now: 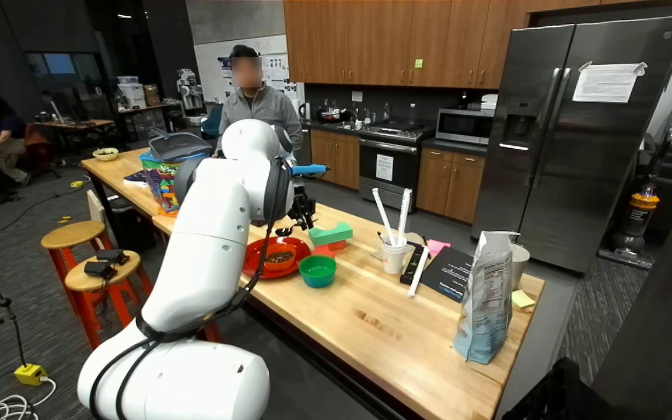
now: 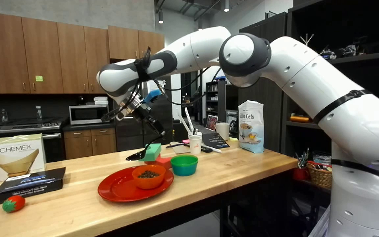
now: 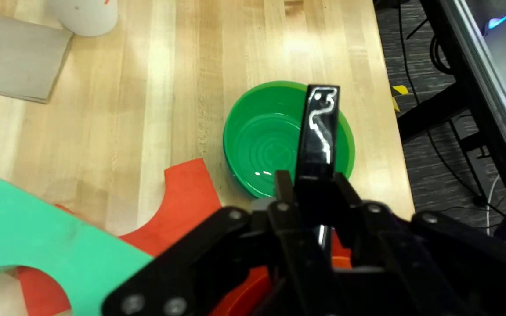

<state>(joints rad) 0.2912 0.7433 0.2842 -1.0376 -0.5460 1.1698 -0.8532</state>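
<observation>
The black gripper (image 3: 312, 186) is pinching a glossy black spoon (image 2: 137, 155) between its fingers, dangling it near the matte teal block (image 3: 55, 235) with the curved cutout. Handle's (image 3: 318, 138) looking slick, so clipping that block could be twisting it loose.

Exterior view: high, from behind arm (image 1: 210, 251), arm very near lens; tilted down across table (image 1: 342, 309) toward stove (image 1: 400, 149) and fridge (image 1: 610, 163), well back. Exterior view: a little above table, near its edge, roughly level, facing cabinets (image 2: 44, 49); arm standing at frame right. Wrist view: close over table, steeply down on green bowl (image 3: 270, 140). Both exterior views share arm, red plate (image 2: 115, 187), oats bag (image 2: 251, 128), cabinets; all three catch spoon (image 3: 319, 127), green bowl.
</observation>
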